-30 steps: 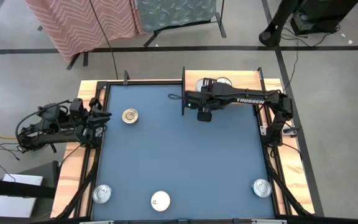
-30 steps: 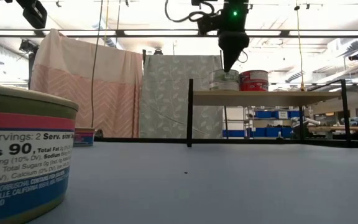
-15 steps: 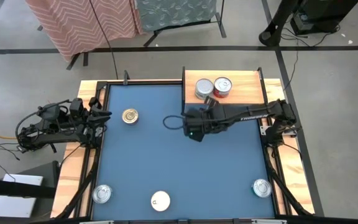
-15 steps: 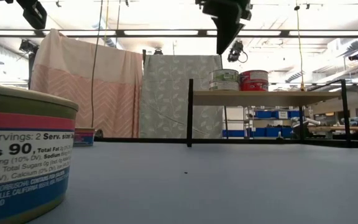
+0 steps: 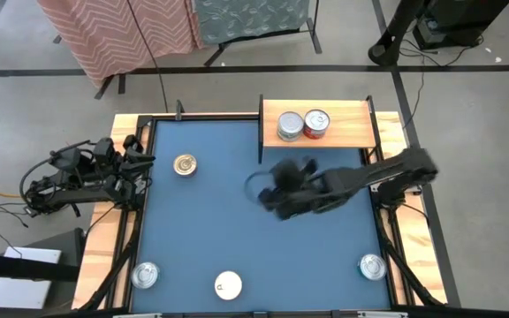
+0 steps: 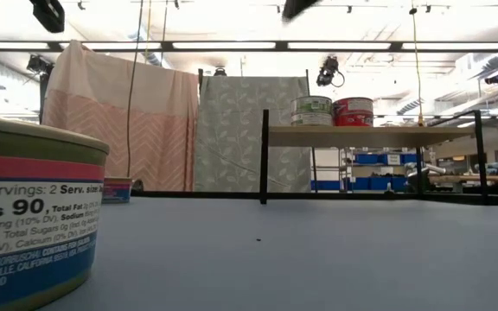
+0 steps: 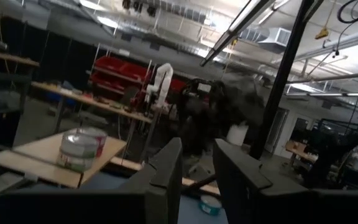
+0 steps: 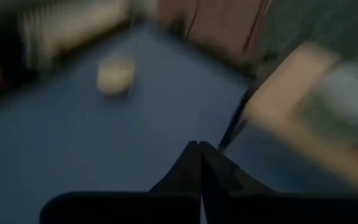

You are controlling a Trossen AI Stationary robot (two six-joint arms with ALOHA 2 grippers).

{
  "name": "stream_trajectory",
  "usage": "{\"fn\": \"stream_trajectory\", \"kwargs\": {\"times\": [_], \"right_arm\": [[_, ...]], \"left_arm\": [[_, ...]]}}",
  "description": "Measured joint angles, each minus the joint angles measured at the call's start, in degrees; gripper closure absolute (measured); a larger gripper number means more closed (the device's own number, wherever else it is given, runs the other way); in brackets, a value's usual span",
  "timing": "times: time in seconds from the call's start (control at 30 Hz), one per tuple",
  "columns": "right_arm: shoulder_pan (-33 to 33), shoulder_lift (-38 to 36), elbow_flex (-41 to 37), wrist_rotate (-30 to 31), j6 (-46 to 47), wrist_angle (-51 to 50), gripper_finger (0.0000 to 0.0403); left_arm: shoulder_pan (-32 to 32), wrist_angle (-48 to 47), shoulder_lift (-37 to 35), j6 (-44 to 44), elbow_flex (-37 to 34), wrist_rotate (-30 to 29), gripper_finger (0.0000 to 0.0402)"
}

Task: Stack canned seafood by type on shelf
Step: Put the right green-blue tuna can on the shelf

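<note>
Two tins stand side by side on the light-wood shelf (image 5: 347, 128) at the table's far right: a silver-lidded one (image 5: 290, 125) and a red one (image 5: 316, 124). In the low view they show as the grey tin (image 6: 311, 111) and the red tin (image 6: 353, 111). On the blue table sit a gold-lidded tin (image 5: 184, 164), a silver tin (image 5: 146, 275), a white-lidded tin (image 5: 228, 284) and another silver tin (image 5: 372, 266). My right gripper (image 5: 277, 190) hangs blurred over the table's middle, near side of the shelf, shut and empty (image 8: 199, 163). My left gripper (image 7: 197, 168) waits at the left edge, fingers slightly apart, empty.
Dark metal uprights (image 6: 264, 155) stand at the shelf's ends. Wooden rails (image 5: 104, 230) border the table. One tin (image 6: 33, 216) stands right before the low camera. Cloth-draped racks (image 5: 122, 35) stand beyond the far edge. Blue surface lies bare between the scattered tins.
My right gripper has drawn away from the silver-lidded tin on the shelf, risen, and swung toward the table's near edge and a little left, out over the table's middle. The tin stays on the shelf beside the red one.
</note>
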Motion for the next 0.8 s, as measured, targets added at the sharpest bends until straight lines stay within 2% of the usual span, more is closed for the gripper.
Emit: {"fn": "stream_trajectory", "kwargs": {"times": [0.1,0.2,0.27,0.33,0.4,0.53,0.63,0.8], "right_arm": [[2.00,-7.78,-0.17,6.69,-1.95,0.18,0.0400],[4.83,-14.98,-0.71,7.33,-8.48,1.41,0.0400],[6.22,-19.41,-1.28,4.79,-13.59,2.74,0.0400],[6.93,-23.76,-2.76,-0.45,-17.95,5.67,0.0401],[6.99,-28.24,-6.04,-8.72,-20.51,9.51,0.0401],[5.81,-36.71,-16.74,-23.02,-23.30,20.44,0.0401],[5.08,-43.41,-26.96,-30.02,-23.36,28.16,0.0401],[4.08,-54.42,-45.25,-37.82,-18.35,37.78,0.0401]], "left_arm": [[0.00,1.14,0.00,1.30,0.00,-0.02,0.0307],[0.01,1.06,0.00,2.24,0.02,-0.07,0.0307],[0.00,1.05,0.00,3.17,0.00,-0.21,0.0307],[0.02,0.90,0.00,3.56,0.02,-0.62,0.0307],[0.01,0.90,0.00,3.65,0.02,-1.70,0.0307],[0.02,0.88,0.00,3.68,0.02,-2.97,0.0307],[0.01,0.86,0.00,3.56,0.02,-3.74,0.0307],[0.02,0.92,0.00,3.17,0.02,-5.48,0.0307]]}}
